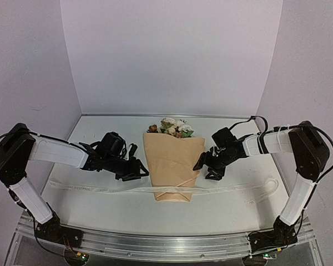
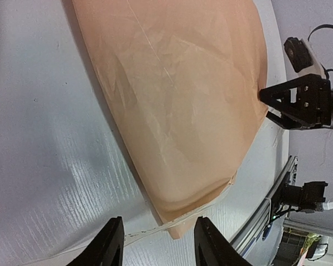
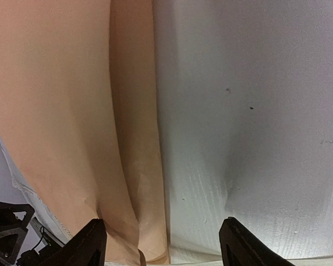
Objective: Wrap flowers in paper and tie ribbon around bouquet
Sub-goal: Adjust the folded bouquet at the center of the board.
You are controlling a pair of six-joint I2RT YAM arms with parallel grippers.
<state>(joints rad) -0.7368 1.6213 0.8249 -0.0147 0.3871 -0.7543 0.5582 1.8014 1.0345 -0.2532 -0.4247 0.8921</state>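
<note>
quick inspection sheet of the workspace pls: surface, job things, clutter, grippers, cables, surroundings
surface: white table, a few tiny dark specks in the right wrist view
job's things: bouquet lies wrapped mid-table, flowers toward the far wall; ribbon stretched flat left to right at its narrow end, not tied
clutter: nothing seen
grippers: left gripper and right gripper at the bouquet's sides, both open, nothing gripped
cables: black cable loops above the right arm
surroundings: plain pale walls on three sides; metal rail at the near edge
</note>
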